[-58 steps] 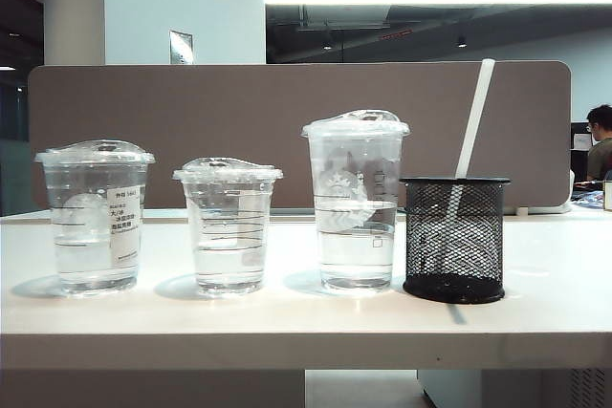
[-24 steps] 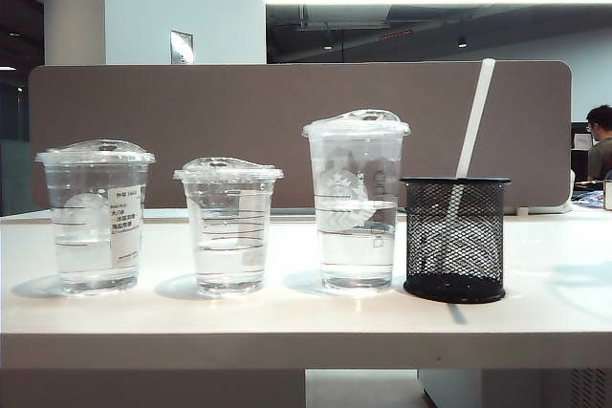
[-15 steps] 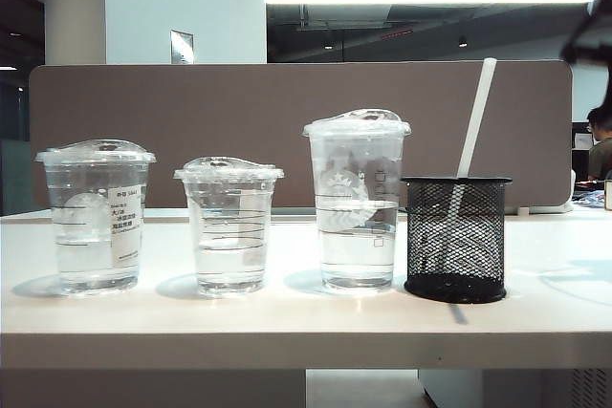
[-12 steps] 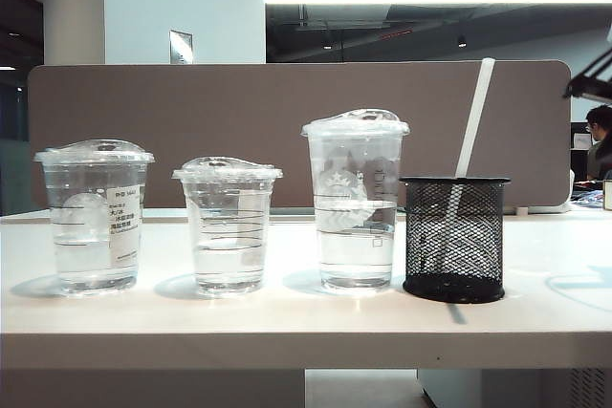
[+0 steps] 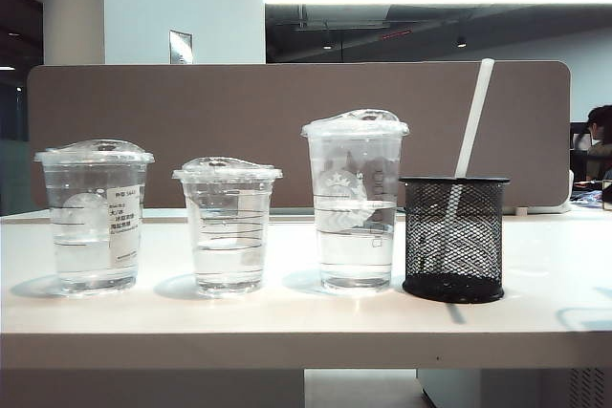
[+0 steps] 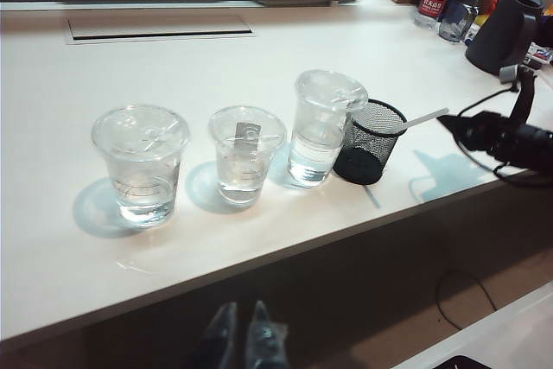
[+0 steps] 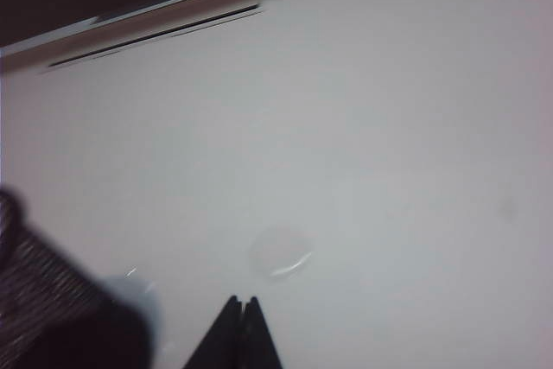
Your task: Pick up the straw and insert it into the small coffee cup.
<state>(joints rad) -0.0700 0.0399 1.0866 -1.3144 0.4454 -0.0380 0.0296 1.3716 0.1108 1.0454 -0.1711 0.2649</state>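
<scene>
exterior view: three clear lidded cups stand in a row on the white table (image 5: pixel 535 279), each part full of clear liquid. the wider cup (image 5: pixel 94 217) at the far left carries a white label with small dark print too fine to read. the small coffee cup (image 5: pixel 228 226) stands second, marked with thin black lines. the tallest cup (image 5: pixel 355 200) shows a faint round logo that cannot be made out. just beside it stands one black mesh holder (image 5: pixel 453 238), and the single white straw (image 5: pixel 474 118) leans in it, its upper part rising above every cup, its lower part dim behind the mesh. neither gripper shows here.

left wrist view: the left gripper (image 6: pixel 241 334) hangs below the table's near edge, its two dark fingers pressed together and holding nothing. the same three cups, holder and straw stand above. the right arm (image 6: pixel 505 137) reaches in from the side, near the straw's tip; its tip is too dark to read. bottles at the far corner have labels too small to read.

right wrist view: blurred. the right gripper (image 7: pixel 242 309) is closed, empty, over bare table. the mesh holder (image 7: pixel 43 295) is cut off at the corner.
</scene>
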